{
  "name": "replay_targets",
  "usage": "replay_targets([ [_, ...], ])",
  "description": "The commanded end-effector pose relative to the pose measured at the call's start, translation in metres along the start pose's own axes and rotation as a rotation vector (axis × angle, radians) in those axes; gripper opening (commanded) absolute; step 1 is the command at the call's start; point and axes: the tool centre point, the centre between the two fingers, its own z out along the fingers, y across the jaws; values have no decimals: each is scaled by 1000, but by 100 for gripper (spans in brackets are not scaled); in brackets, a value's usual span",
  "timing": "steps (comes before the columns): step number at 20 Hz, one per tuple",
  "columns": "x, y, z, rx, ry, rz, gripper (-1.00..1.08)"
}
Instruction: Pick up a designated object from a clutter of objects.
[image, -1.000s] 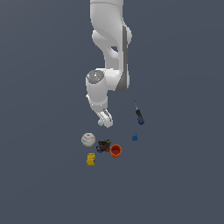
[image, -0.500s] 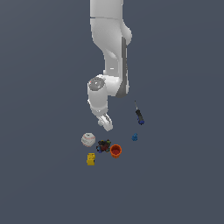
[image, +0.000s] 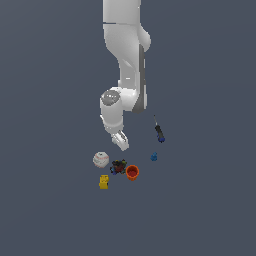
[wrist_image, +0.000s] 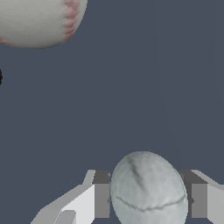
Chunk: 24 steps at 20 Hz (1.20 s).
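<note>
The designated object, a small smooth whitish-grey ball (wrist_image: 148, 192), sits between my two fingers (wrist_image: 101, 200) in the wrist view, and both pads touch its sides. My gripper (image: 120, 142) hangs low just above the clutter of objects in the exterior view, where its fingers hide the ball. The red-stitched baseball (image: 101, 159) lies close by, toward the exterior view's left, and looms large in the wrist view as the baseball (wrist_image: 39, 19).
Below the gripper in the exterior view lie a dark multicoloured lump (image: 118, 167), an orange cup (image: 132, 172) and a yellow block (image: 103, 182). A tiny blue piece (image: 154, 157) and a dark blue-tipped tool (image: 159, 132) are toward the exterior view's right.
The arm has sunk a little and the gripper has moved down toward the clutter. The scattered items have stayed where they were.
</note>
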Motion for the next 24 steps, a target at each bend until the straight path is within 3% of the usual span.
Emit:
replay_targets([
  [1,0,0,1,-1,-1,1,-100],
  [13,-1,0,-14,0,0,0,-100],
  [24,-6,-1,-76,0,-2,2,-100],
])
